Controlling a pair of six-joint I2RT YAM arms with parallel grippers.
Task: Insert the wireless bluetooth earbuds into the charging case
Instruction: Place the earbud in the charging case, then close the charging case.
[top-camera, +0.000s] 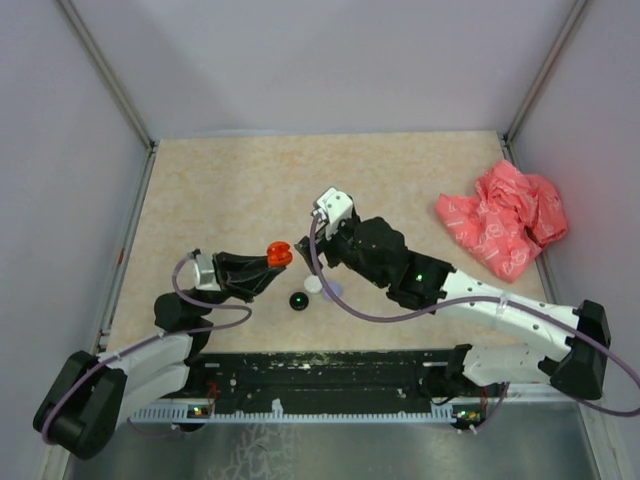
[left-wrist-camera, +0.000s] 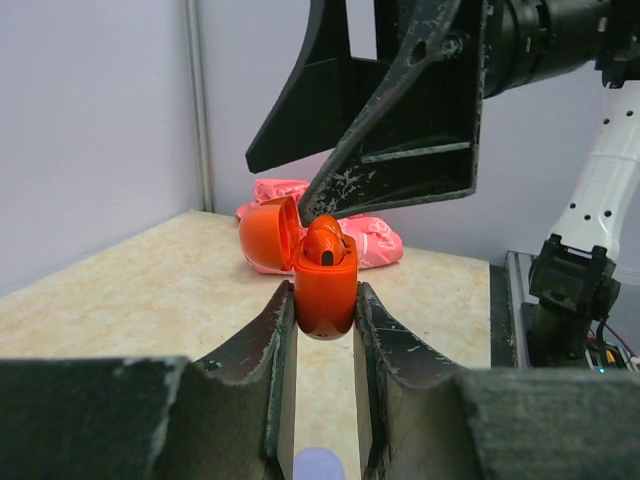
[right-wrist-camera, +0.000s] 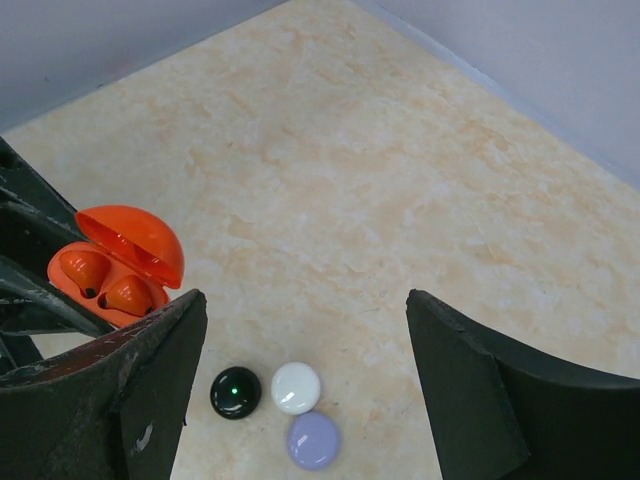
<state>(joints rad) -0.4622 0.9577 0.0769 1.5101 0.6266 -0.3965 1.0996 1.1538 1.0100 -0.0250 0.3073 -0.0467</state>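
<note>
My left gripper (left-wrist-camera: 324, 295) is clamped on the glossy orange charging case (right-wrist-camera: 140, 240), held above the marbled beige table (right-wrist-camera: 350, 150). The case's domed lid is hinged open, and two orange earbuds (right-wrist-camera: 126, 294) are seated in its wells. My right gripper (right-wrist-camera: 305, 300) hangs spread wide and grasps nothing, just right of the case, above three smooth round pieces clustered on the table: a black disc (right-wrist-camera: 236, 392), a white disc (right-wrist-camera: 296, 387) and a lilac disc (right-wrist-camera: 314, 439).

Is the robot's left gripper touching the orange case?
Touching. The left wrist view shows the left gripper squeezing the open orange case from both sides, with no gap at either finger.
</note>
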